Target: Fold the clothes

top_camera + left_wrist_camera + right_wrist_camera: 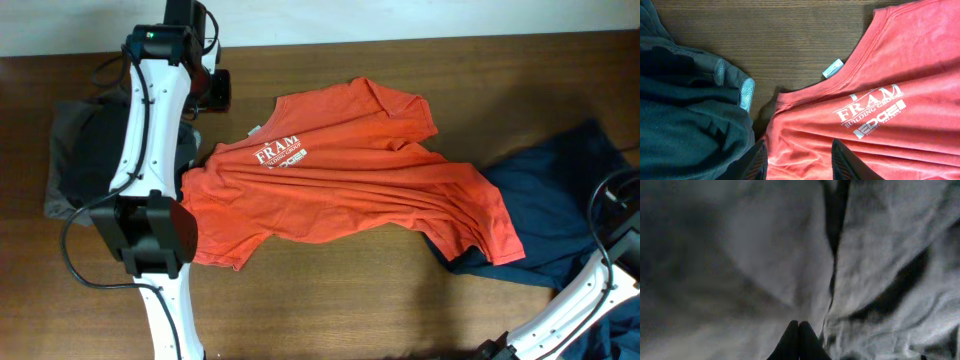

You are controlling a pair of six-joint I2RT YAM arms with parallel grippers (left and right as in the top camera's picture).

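Tabletop (330, 300), T-shirt (880, 125) under left gripper (801, 162)

Matt cloth T-shirt (350, 180), smooth wood-grain table (350, 300), soft navy garment (560, 190)

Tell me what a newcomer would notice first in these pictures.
The orange T-shirt dominates: it lies crumpled across the middle of the wooden table, with white lettering near its collar. A navy garment sits partly under its right end. A dark grey pile lies at the left edge, beside the white left arm.
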